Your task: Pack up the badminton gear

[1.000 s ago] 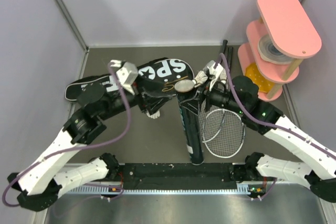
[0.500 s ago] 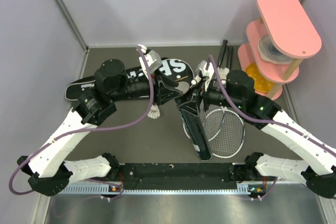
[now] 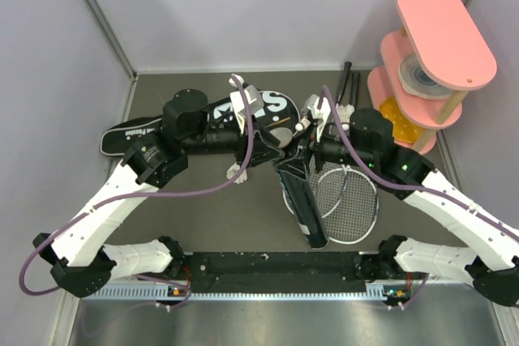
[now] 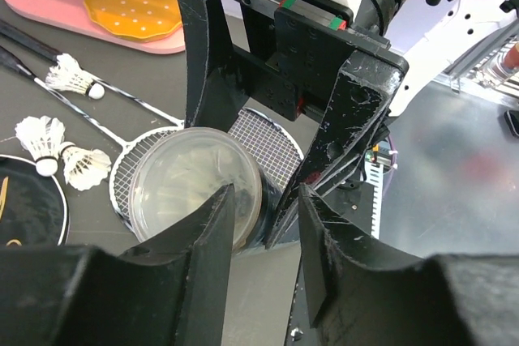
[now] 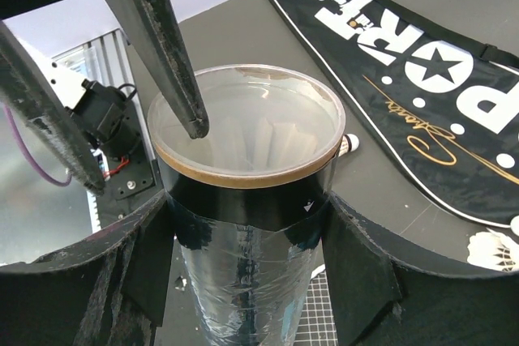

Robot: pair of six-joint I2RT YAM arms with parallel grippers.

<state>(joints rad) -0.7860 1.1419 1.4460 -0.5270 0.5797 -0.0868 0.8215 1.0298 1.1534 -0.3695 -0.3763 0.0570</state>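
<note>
Nearest my bases, the black tube [image 3: 312, 215] slants across two rackets [image 3: 350, 200] lying on the counter [image 3: 203, 216]. My right end effector [image 5: 247, 212] is clamped round the tube just under its clear lid [image 5: 259, 119]. My left end effector [image 4: 266, 200] meets it there, fingers slightly apart and straddling the rim, one tip on the lid and one outside. Over the last second my left arm has shifted only slightly and the tube still looks about as long from above. I judge the lid comes off next. One shuttlecock [image 3: 238, 172] lies just left; beyond it is the bag [image 3: 130, 130].
</note>
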